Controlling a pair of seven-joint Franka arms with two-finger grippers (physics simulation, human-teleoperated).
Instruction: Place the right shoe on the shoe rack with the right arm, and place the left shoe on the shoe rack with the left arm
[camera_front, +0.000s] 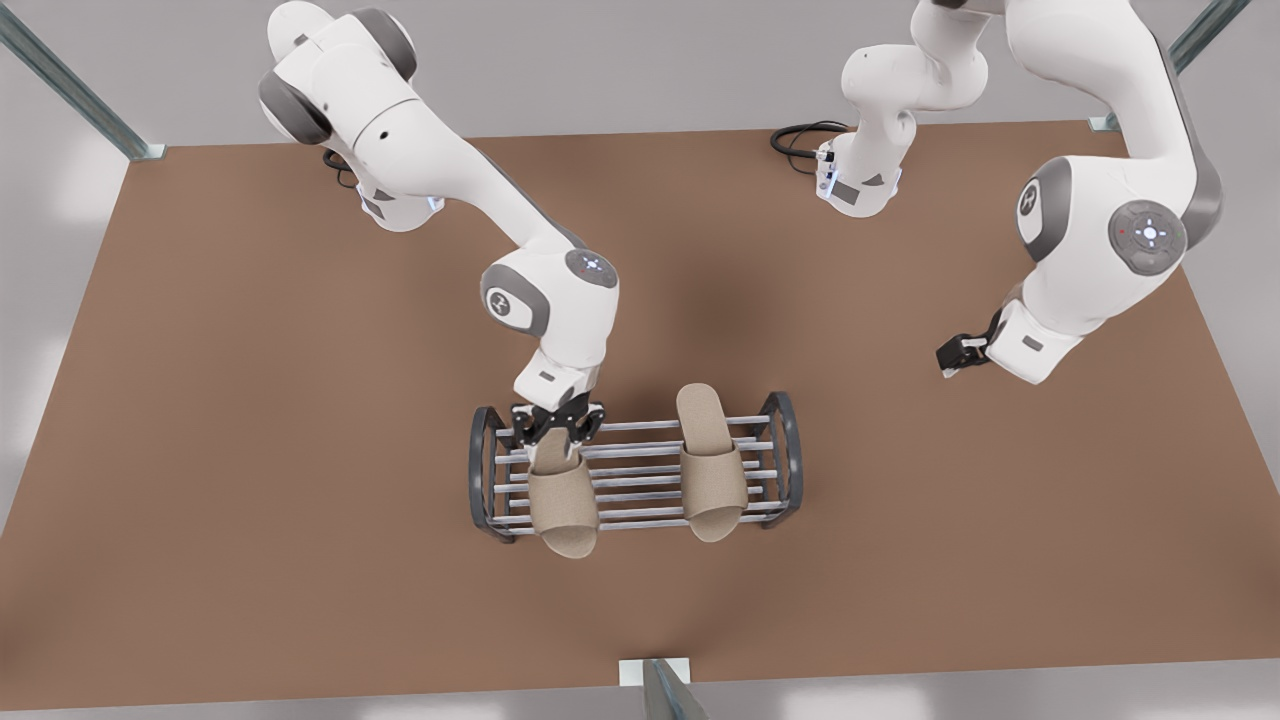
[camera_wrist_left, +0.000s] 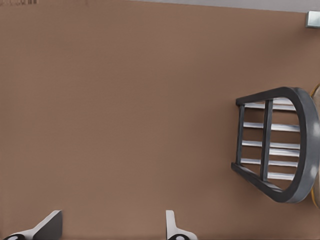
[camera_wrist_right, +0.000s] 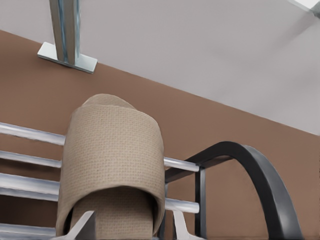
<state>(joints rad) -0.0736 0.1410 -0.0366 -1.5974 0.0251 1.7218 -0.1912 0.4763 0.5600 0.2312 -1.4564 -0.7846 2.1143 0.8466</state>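
Right pincer (camera_front: 558, 425): over the shoe rack (camera_front: 636, 466), fingers (camera_wrist_right: 82, 227) astride the heel of the right shoe (camera_front: 563, 502), parted, not pinching it as it rests on the rods.
Right shoe: on the rack near its end frame, toe overhanging the front rod.
Left shoe (camera_front: 709, 463): resting across the rods, free.
Left pincer (camera_front: 955, 357): spread, empty, waiting well apart above bare surface (camera_front: 250, 450).
Room: open gap between shoes; clear upward exit likely.
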